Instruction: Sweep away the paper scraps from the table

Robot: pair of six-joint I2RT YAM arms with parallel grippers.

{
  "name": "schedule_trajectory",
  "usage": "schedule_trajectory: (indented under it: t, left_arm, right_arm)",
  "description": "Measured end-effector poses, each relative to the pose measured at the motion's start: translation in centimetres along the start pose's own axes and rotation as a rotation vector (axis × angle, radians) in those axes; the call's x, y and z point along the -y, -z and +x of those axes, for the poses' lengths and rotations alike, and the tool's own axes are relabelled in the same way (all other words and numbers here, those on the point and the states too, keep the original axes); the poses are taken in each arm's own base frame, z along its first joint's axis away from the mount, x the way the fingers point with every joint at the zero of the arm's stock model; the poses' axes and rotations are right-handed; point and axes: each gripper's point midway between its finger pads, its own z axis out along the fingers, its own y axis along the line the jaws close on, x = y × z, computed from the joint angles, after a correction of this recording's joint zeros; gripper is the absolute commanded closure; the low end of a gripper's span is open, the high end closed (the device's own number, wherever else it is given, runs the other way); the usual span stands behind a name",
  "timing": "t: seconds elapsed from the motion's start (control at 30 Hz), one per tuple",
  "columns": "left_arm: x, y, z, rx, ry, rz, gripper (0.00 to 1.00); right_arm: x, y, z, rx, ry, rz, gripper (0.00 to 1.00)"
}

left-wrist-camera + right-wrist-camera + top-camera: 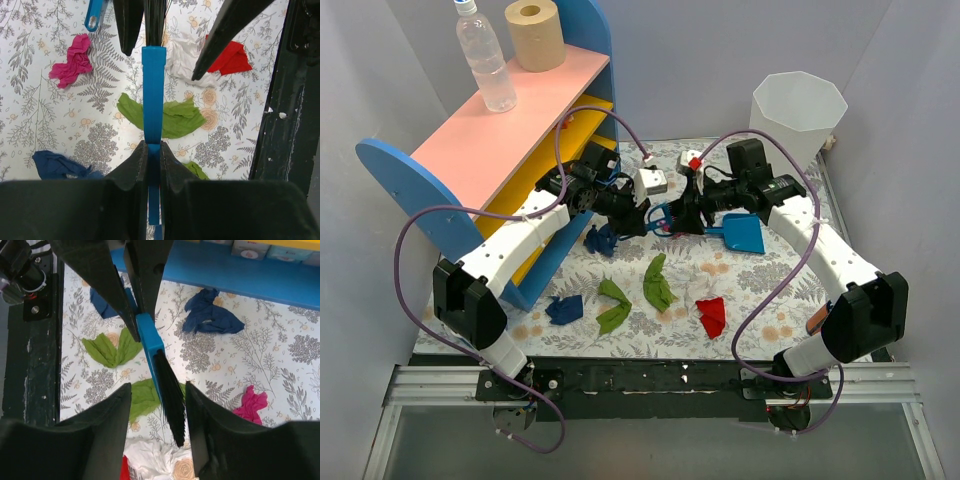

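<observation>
**Brush held between two arms, scraps spread over the desk**

Nearest the arm bases, the paper scraps [658,283] lie loose on the leaf-printed desk [670,335]. A red scrap [712,315] is on the right. Two green scraps [613,305] sit in the middle, and a navy scrap [564,308] is on the left. A second navy piece [602,238] lies further back, just beside the shelf's blue end. The wrist views also show a magenta scrap [72,62] and a white scrap [185,60] under the arms.

Above the middle of the desk the two arms meet. The left gripper [154,147] is clenched on the blue handle of the hand brush [153,90]. The right gripper [160,387] is released, with its fingers either side of the black bristles and a gap on each side.

Just to the right of the right gripper a blue dustpan [745,235] rests on the cloth. Further back, the pink-and-yellow shelf [510,140] carries a bottle [485,60] and a paper roll [535,35]. A white bin [798,110] stands at the far right corner.
</observation>
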Motion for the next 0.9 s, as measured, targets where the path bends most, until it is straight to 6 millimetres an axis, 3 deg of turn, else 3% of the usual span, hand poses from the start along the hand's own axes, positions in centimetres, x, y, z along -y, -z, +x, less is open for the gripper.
schedule_trajectory:
  t: [0.07, 0.1, 0.17, 0.2, 0.23, 0.33, 0.47, 0.63, 0.9]
  left_arm:
    - [0.1, 0.0, -0.3, 0.011, 0.01, 0.003, 1.0]
    - [0.1, -0.1, -0.4, 0.017, 0.015, 0.003, 1.0]
    - [0.1, -0.1, -0.7, 0.027, 0.025, 0.005, 0.95]
    - [0.2, -0.1, -0.7, 0.03, 0.035, 0.007, 0.85]
    - [0.2, -0.1, -0.8, 0.032, 0.045, 0.007, 0.68]
    - [0.1, -0.1, -1.1, 0.043, 0.086, 0.001, 0.58]
    - [0.0, -0.2, -2.5, 0.091, 0.16, -0.009, 0.56]
    - [-0.1, -0.7, -3.8, 0.168, 0.287, 0.025, 0.56]
    - [-0.3, -3.0, -5.0, 0.235, 0.514, 0.225, 0.7]
  right_arm:
    - [0.2, -0.1, -0.5, 0.017, -0.01, 0.006, 0.75]
    - [0.2, -0.1, -0.7, 0.026, -0.019, 0.008, 0.94]
    - [0.4, -0.2, -1.2, 0.044, -0.024, 0.008, 0.99]
    - [0.3, -0.2, -1.3, 0.049, -0.033, 0.001, 0.99]
    - [0.3, -0.2, -1.3, 0.052, -0.038, -0.002, 0.99]
    - [0.3, 0.2, -1.2, 0.07, -0.074, -0.021, 0.99]
    - [1.1, 1.9, -0.9, 0.157, -0.227, -0.052, 0.99]
    - [2.8, 5.3, 2.3, 0.268, -0.536, -0.074, 0.99]
    - [1.7, 5.6, 2.2, 0.301, -0.639, -0.16, 0.99]
